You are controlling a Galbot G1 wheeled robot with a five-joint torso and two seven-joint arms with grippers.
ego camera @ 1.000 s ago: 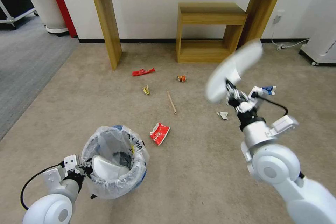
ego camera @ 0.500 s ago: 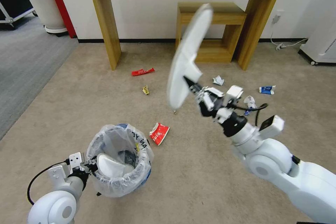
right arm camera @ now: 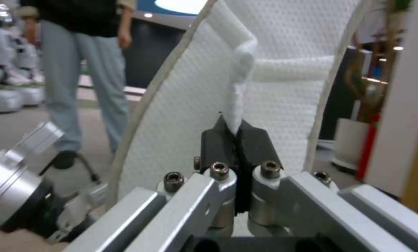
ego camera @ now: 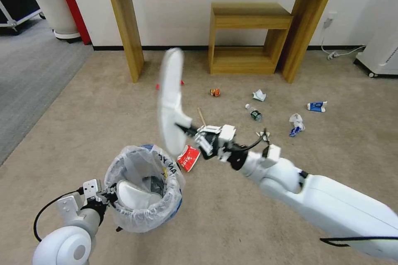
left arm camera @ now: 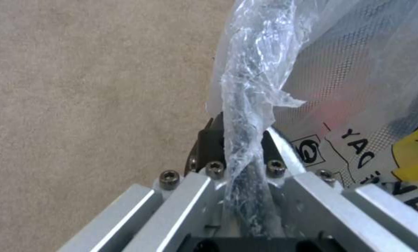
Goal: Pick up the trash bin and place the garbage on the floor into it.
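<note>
Right hand clamped on white pad's small tab, near trash bin; left hand pinching bin rim. Could slip free, thin hold.

The plastic bag lining the trash bin is showing black lettering, seen reversed through the film in the left wrist view: "DAY" is reading clearly, with a partial word below it cut off. A yellow printed patch beside it is carrying strokes too partial to read.
</note>
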